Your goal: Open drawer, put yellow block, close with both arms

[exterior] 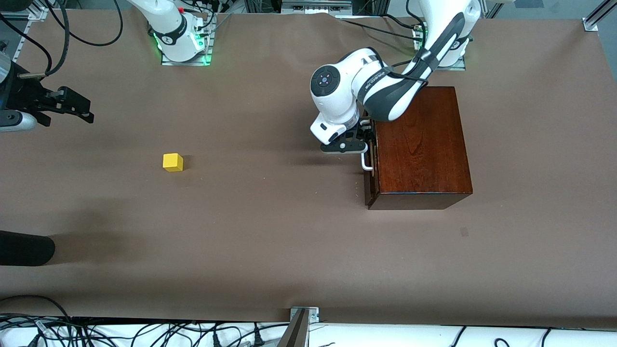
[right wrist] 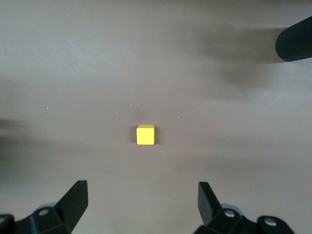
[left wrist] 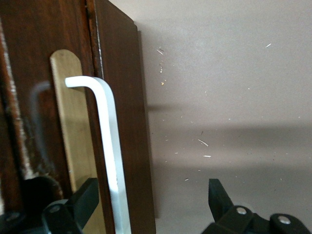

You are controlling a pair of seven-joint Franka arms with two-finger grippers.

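The counter (exterior: 270, 250) was covered with a brown sheet, and its part nearest to the front camera carried nothing of the task. Farther from the camera, toward the left arm's end, stood the dark wooden box (exterior: 422, 149) with its glossy top. The drawer (exterior: 370, 168) sat in the face of the box that looks toward the right arm's end of the counter. It appeared shut or almost shut, with only a thin gap at its edge in the left wrist view, so what is inside it could not be seen. Its white handle (exterior: 366, 161) stood out from the dark front over a pale brass-coloured plate (left wrist: 73, 126).

The yellow block (exterior: 173, 162) lay alone on the bare counter toward the right arm's end, well apart from the box and not in the drawer.

The left gripper (exterior: 359, 142) was at the drawer front, low and level with the handle. Its fingers (left wrist: 85, 200) were apart, one on each side of the white bar (I could not tell if either finger touched it), and they were not clamped on it.

The right gripper (exterior: 72, 105) hung in the air near the right arm's end of the counter. Its fingers (right wrist: 75, 197) were wide apart and held nothing, with the block lying on the counter within its camera's sight.
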